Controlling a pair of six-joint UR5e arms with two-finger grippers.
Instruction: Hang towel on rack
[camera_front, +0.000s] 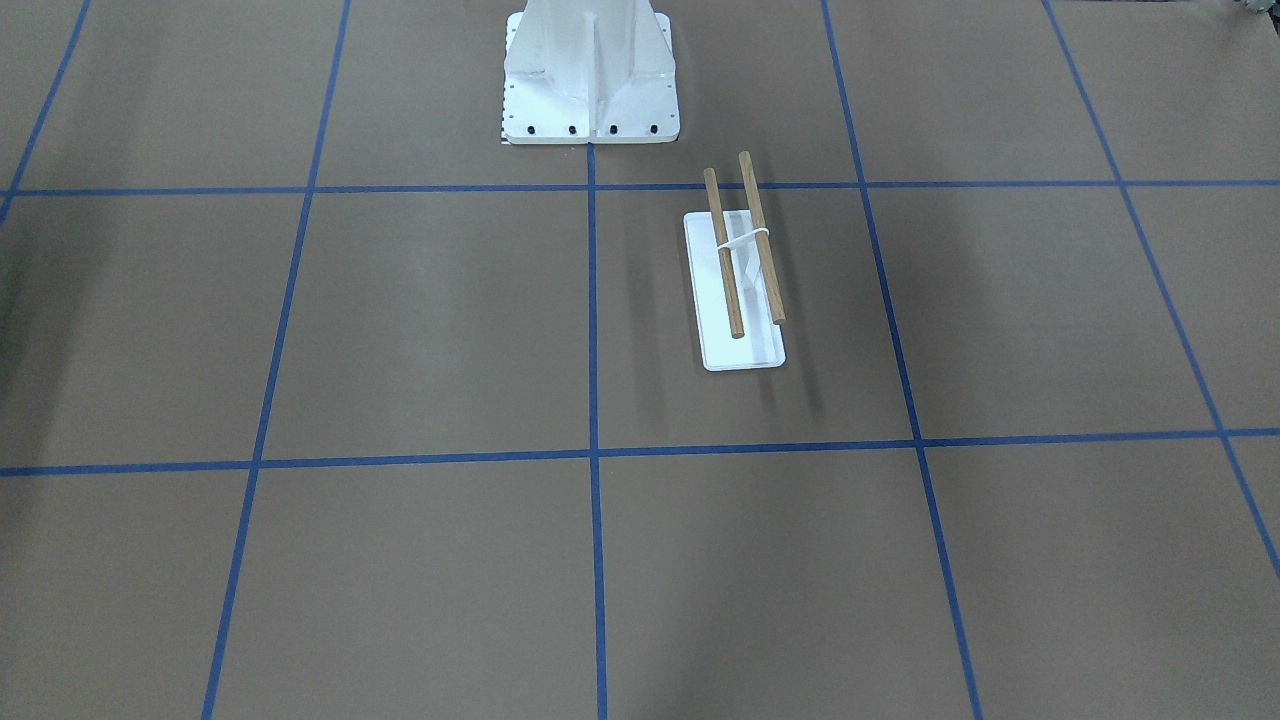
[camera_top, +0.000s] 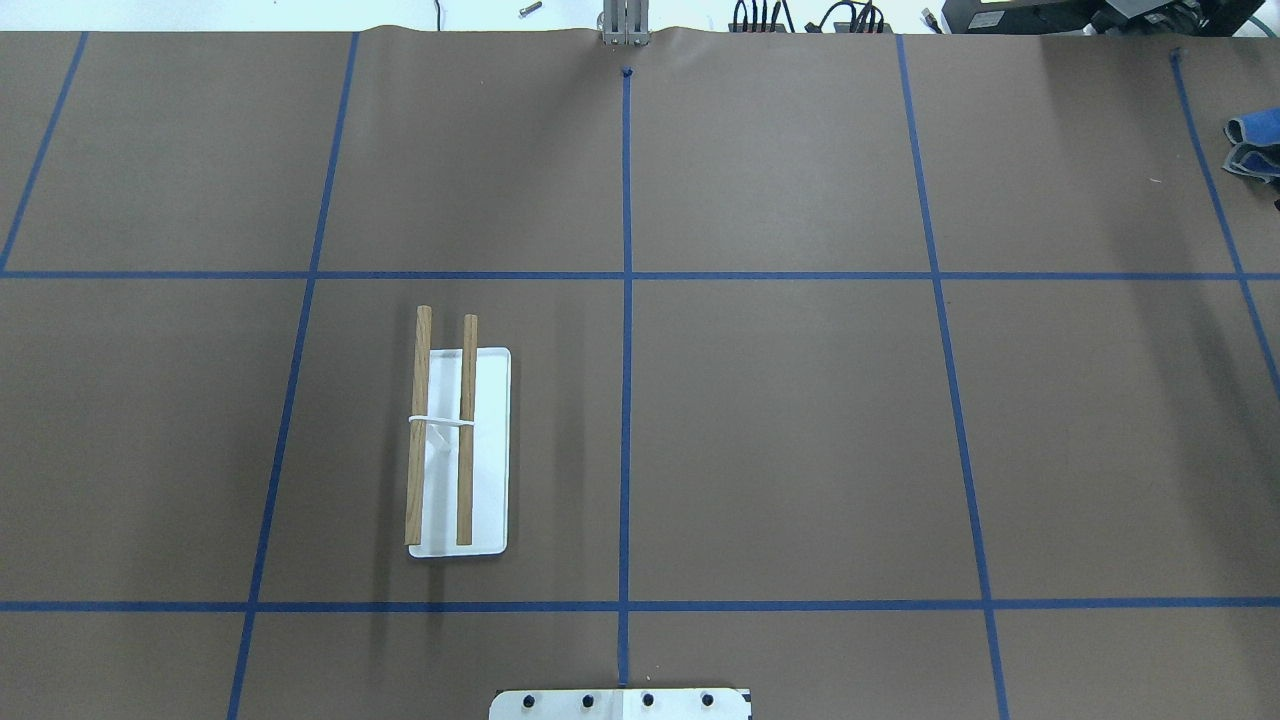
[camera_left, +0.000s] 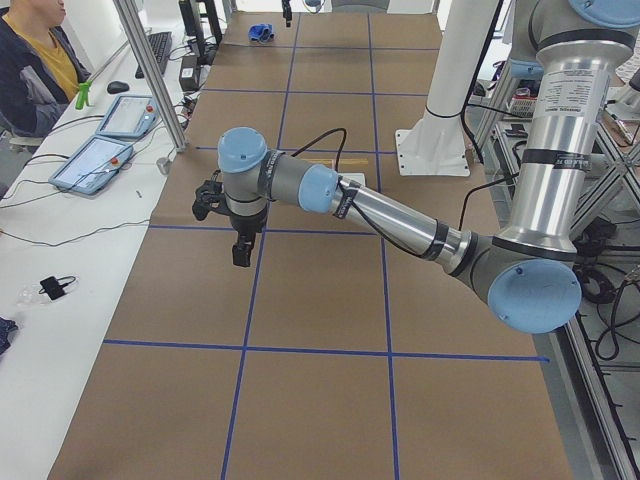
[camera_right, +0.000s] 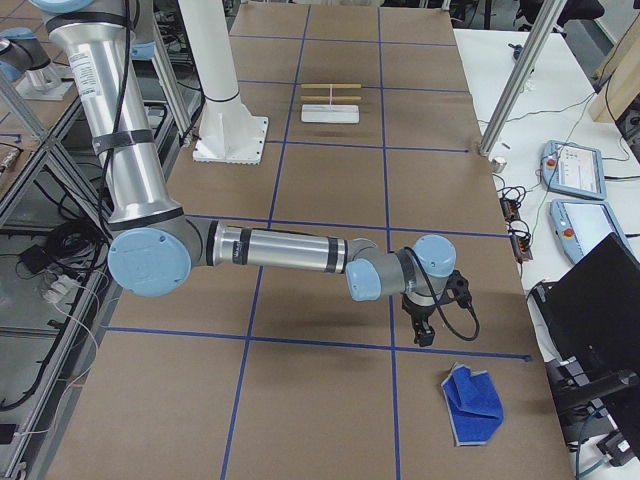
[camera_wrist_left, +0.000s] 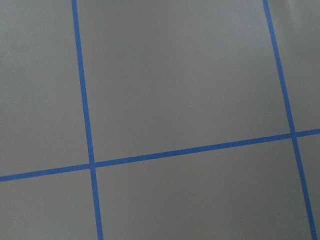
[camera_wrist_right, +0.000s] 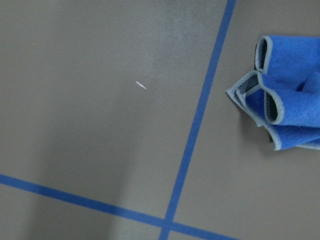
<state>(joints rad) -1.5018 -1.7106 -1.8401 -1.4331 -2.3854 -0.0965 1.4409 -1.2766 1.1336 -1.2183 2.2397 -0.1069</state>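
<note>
The blue towel (camera_right: 472, 400) lies crumpled on the table near the end on the robot's right. It also shows at the edge of the overhead view (camera_top: 1255, 145) and in the right wrist view (camera_wrist_right: 285, 100). The rack (camera_top: 445, 440) stands bare on its white base plate on the robot's left half, also in the front view (camera_front: 742, 260). My right gripper (camera_right: 425, 335) hovers above the table a little short of the towel. My left gripper (camera_left: 240, 255) hangs over bare table, away from the rack. I cannot tell whether either is open or shut.
The large white bolted pedestal (camera_front: 590, 80) stands at the robot's side of the table, near the rack. Blue tape lines (camera_top: 626, 350) grid the brown table. A side bench with tablets (camera_left: 95, 160) and a seated person runs along the far edge.
</note>
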